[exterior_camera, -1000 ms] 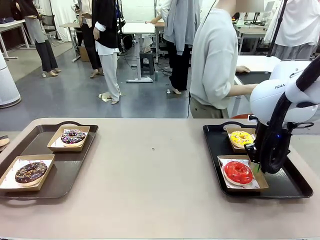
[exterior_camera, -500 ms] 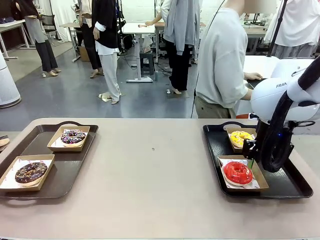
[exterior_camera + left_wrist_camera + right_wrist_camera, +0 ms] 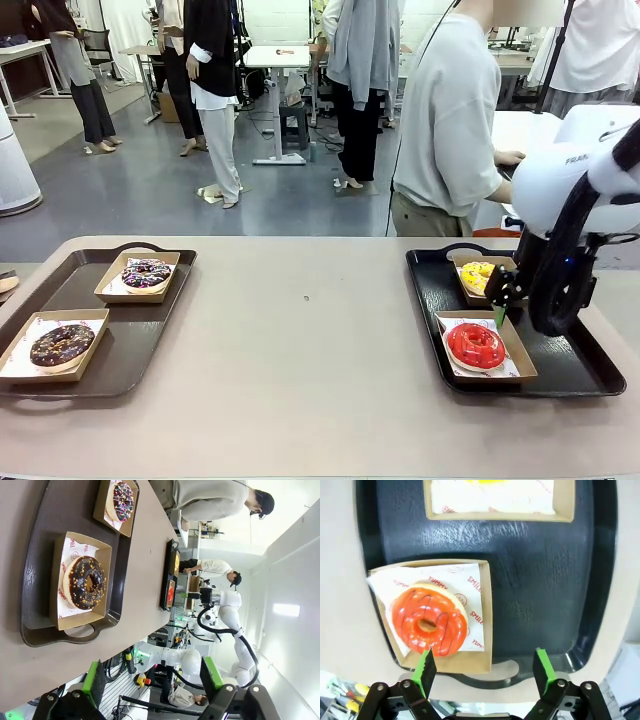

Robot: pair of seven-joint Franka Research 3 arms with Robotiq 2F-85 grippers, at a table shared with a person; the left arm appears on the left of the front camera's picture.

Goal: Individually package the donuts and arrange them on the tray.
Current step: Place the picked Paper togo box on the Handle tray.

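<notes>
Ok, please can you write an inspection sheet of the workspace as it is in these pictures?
Surface: beige table, two dark trays, left tray and right tray.
Job's things: four donuts, each in a paper-lined box: sprinkled donut, chocolate donut, yellow donut, red donut.
Clutter: nothing seen.
Grippers: right gripper open and empty, above the right tray beside the red donut; left gripper open and empty.
Cables: black cable along the right arm.
Surroundings: person at the far side; others and desks behind.

"YUMMY", "SMILE" on box liner paper (image 3: 470, 587).
</notes>
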